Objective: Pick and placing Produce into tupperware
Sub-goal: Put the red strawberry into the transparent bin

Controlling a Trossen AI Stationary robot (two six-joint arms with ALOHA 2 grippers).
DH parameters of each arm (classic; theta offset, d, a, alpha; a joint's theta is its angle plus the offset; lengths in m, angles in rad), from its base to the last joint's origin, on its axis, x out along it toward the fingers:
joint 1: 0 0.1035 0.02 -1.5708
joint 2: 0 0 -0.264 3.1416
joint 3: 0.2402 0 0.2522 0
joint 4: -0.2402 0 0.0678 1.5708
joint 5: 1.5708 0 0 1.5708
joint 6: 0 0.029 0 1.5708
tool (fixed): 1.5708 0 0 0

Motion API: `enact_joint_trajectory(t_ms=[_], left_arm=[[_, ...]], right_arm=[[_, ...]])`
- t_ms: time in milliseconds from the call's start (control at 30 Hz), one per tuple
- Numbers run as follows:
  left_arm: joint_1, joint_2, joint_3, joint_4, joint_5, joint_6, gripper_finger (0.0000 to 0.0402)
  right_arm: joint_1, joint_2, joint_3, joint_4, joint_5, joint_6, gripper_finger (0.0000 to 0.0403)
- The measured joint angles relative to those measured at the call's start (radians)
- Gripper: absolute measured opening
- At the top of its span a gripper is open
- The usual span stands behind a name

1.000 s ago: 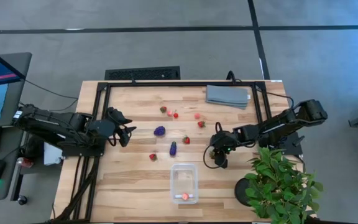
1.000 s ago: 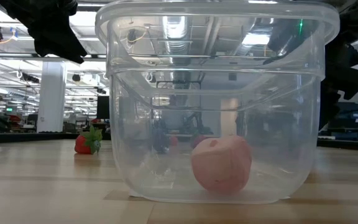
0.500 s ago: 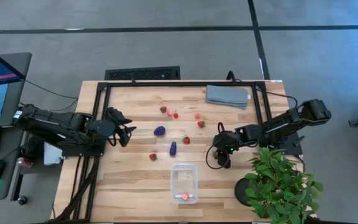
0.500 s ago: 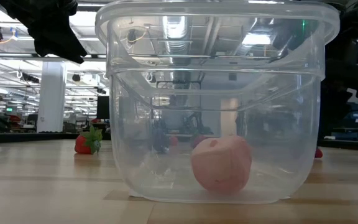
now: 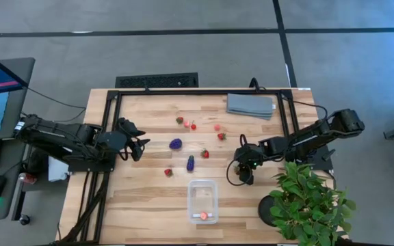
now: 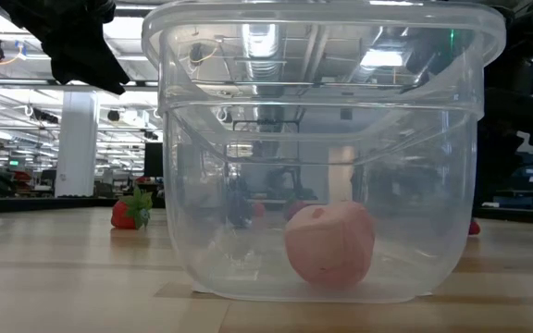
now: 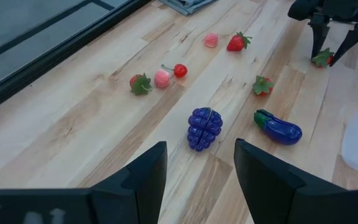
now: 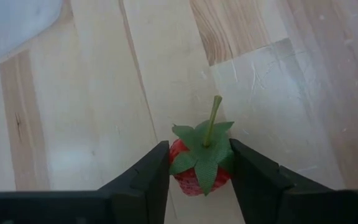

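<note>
Pick step: right claw [image 8: 199, 163], mid-right in high view, is down w/ fingers either side of a strawberry [image 8: 199, 167] on the table [image 8: 92, 124]; touching, can't tell if gripped. Left claw [image 7: 197, 168] waits released, mid-left. Next: lift, carry to tupperware [image 5: 202, 201], lower centre.

Five red strawberries with green leaves [image 5: 204, 154], three pink rounded fruit pieces [image 5: 217, 127], one red cherry [image 5: 193, 126], one round purple grape bunch [image 5: 176, 144], one long purple eggplant [image 5: 190, 162], one clear plastic rectangular container [image 5: 202, 195]

table [image 5: 149, 205]: pale matt wood | tupperware [image 6: 322, 157]: clear glossy plastic | cloth [image 5: 250, 105]: grey fabric
</note>
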Motion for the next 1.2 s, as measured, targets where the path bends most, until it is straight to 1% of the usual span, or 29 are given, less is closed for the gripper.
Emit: enact_joint_trajectory(t_ms=[300,600,833,1067,1200], left_arm=[[0.000,0.000,0.000,0.000,0.000,0.000,0.0177],[0.000,0.000,0.000,0.000,0.000,0.000,0.0177],[0.000,0.000,0.000,0.000,0.000,0.000,0.0177],[0.000,0.000,0.000,0.000,0.000,0.000,0.0177],[0.000,0.000,0.000,0.000,0.000,0.000,0.0177]], right_arm=[[0.000,0.000,0.000,0.001,0.002,0.002,0.0184],[-0.001,-0.001,0.001,0.001,0.003,0.007,0.0173],[-0.001,-0.001,0.001,0.001,0.003,0.007,0.0183],[-0.001,-0.001,0.002,-0.001,0.003,0.007,0.0175],[-0.001,-0.002,0.002,-0.001,0.002,0.007,0.0178]])
